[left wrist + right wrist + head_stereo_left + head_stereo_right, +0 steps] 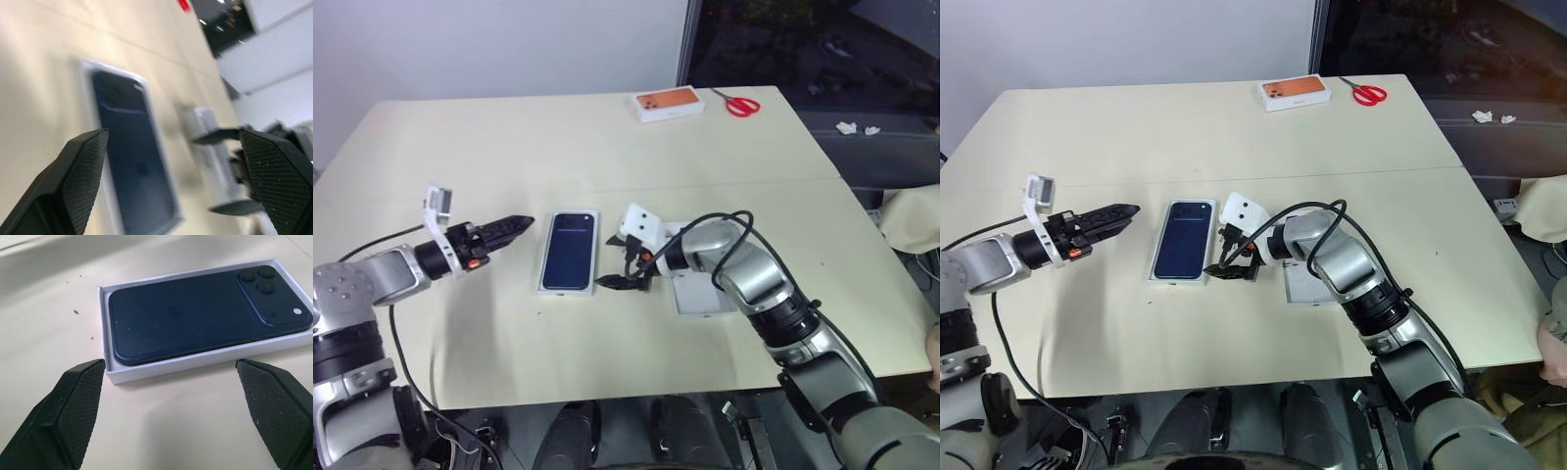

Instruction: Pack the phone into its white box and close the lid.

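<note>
The phone (pixel 195 316) lies flat, back side up, inside the white box (pixel 205 360), which sits on the table (pixel 607 157) near the front-middle, long axis running away from the robot. The phone's camera cluster (pixel 259 279) with 3 lenses is at the far corner of the tray. Box rim shows white all round the phone; no cover on it.

L gripper (pixel 514 228) hovers just left of the box, above the tabletop, pointing toward it, touching nothing. Its 2 fingers (pixel 83 166) are spread wide in the L wrist view, w/ phone and box seen between them.

R gripper (pixel 619 282) sits just right of the box near its front corner, fingertips low, close to the table and close to the tray edge; can't tell if they touch it. In the R wrist view its fingers (pixel 80 391) stand wide apart, empty, the box's long side lying across the gap ahead of them.

Under/behind the R forearm lies a flat pale rectangular piece (pixel 700 294), partly hidden, so can't tell what it is. A black cable (pixel 724 230) loops over the R arm.

At the far edge of the table: a small white box w/ orange top (pixel 670 105) and, just beside it to the right, red-handled scissors (pixel 740 104). Both well apart from the grippers.
</note>
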